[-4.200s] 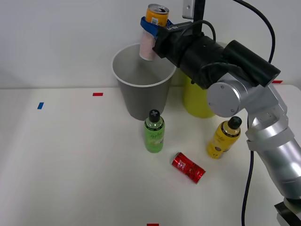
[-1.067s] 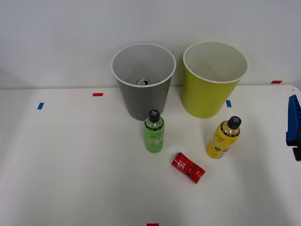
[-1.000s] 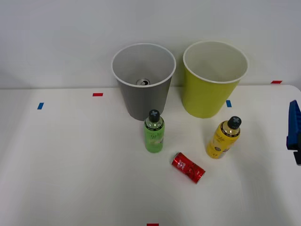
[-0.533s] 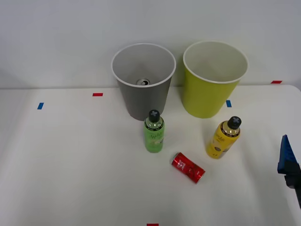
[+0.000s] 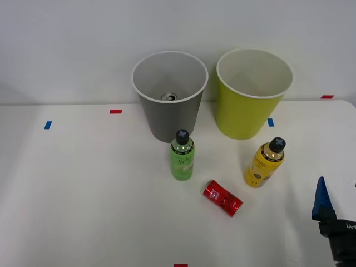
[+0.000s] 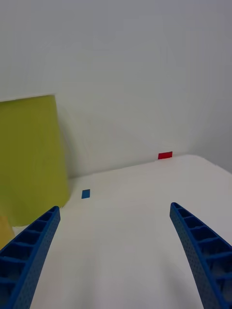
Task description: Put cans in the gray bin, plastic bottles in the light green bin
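Observation:
The gray bin (image 5: 169, 111) stands at the back centre with the silver top of one can (image 5: 169, 97) showing at its bottom. To its right stands the light green bin (image 5: 251, 105), whose wall (image 6: 29, 159) also shows in the right wrist view. A green plastic bottle (image 5: 182, 156) stands upright in front of the gray bin. A yellow plastic bottle (image 5: 265, 163) stands right of it. A shiny red can (image 5: 222, 197) lies on its side between them, nearer me. My right gripper (image 5: 321, 201) is low at the table's right front corner, open and empty (image 6: 113, 256).
Small tape marks dot the white table: red ones (image 5: 115, 111) (image 5: 327, 96) at the back, blue ones (image 5: 48, 124) (image 5: 270, 122), and a red one (image 5: 180, 265) at the front edge. A pale wall stands behind the bins.
The orange and pink can left my gripper and now lies in the gray bin. My right arm has drawn back to the right edge, then slid down toward the front right corner.

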Robot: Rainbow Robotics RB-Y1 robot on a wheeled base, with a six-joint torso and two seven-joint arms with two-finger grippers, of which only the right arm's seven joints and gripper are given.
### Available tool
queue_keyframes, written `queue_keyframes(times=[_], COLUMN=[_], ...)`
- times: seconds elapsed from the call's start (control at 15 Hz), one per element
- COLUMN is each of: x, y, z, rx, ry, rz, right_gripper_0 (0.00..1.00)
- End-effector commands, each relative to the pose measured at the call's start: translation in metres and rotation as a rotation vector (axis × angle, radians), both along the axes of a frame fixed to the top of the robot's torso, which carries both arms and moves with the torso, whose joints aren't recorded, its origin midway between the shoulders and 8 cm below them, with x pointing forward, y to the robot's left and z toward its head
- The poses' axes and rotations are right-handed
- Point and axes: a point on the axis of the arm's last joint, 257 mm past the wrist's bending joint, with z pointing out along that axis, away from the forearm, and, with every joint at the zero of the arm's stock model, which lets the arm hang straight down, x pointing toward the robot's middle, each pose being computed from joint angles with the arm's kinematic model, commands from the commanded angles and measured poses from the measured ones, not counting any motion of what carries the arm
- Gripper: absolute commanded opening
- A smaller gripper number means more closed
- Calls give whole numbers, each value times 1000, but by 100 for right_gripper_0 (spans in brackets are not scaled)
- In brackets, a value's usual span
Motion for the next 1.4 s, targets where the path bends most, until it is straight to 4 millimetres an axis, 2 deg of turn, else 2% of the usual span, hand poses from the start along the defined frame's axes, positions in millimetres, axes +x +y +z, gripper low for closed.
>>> queue_keyframes(times=[0.07,0.33,0.47,0.73,0.87,1.2,1.4], x=[-13,-21,-20,-20,-18,-25,-30], y=[12,42,56,78,83,89,90], z=[-16,-45,-48,-48,-51,-58,-59], rx=[59,126,105,-64,-110,-11,-9], ry=[26,23,13,32,45,63,59], rz=[8,45,78,146,161,215,194], right_gripper_0=[77,77,77,77,77,77,77])
